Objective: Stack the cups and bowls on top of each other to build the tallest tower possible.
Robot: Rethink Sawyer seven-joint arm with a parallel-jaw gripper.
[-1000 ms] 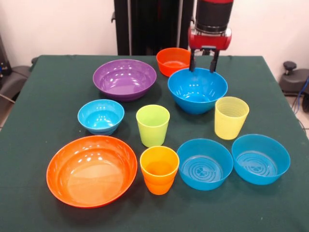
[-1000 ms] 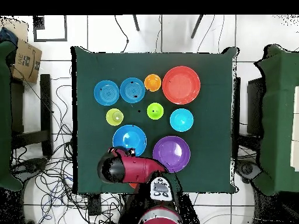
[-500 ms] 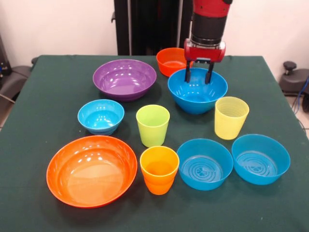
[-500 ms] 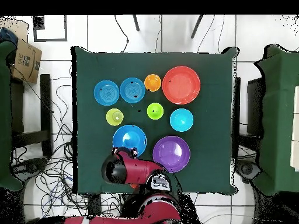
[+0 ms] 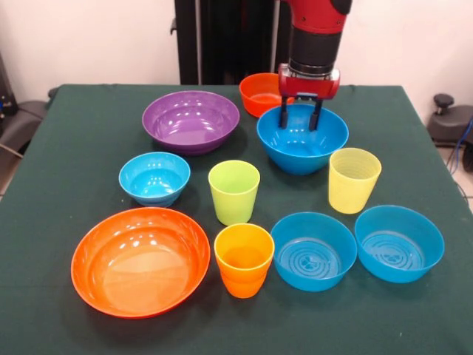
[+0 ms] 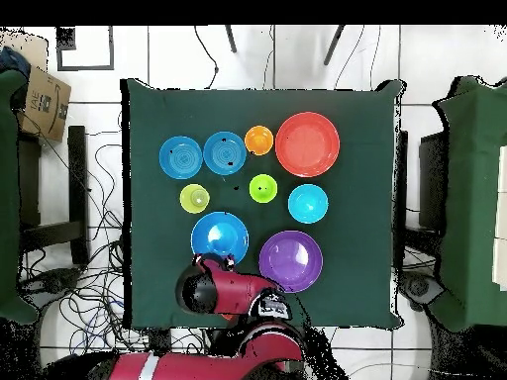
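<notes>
While the red and black arm hangs down from the far side in the front view, its gripper [image 5: 299, 122] sits low over the far rim of the large glossy blue plastic bowl [image 5: 303, 144], its two dark fingers [image 5: 284, 115] spread apart and dipping just inside that rim, pinching nothing. Just behind it stands the small orange plastic bowl [image 5: 260, 92], partly hidden by the arm. To the left rests the large purple plastic bowl [image 5: 191, 120], and nearer, the small blue plastic bowl [image 5: 154, 177]. At the middle of the dark green worktop [image 5: 74, 140] stands the lime green plastic cup [image 5: 234, 191], with the ribbed pale yellow plastic cup [image 5: 354, 180] to its right, just beside the large blue bowl. Along the near edge sit the large orange plastic bowl [image 5: 140, 260], the orange plastic cup [image 5: 244, 259] touching it or nearly so, and two medium blue ringed bowls [image 5: 313, 250] side by side. Nothing is stacked; every piece stands alone.

From overhead, the arm's red body [image 6: 233, 294] covers the worktop's lower edge just below the large blue bowl [image 6: 219, 237], hiding the fingers and the small orange bowl. The purple bowl [image 6: 291, 260] lies to its right, the large orange bowl [image 6: 307, 144] at the upper right.
</notes>
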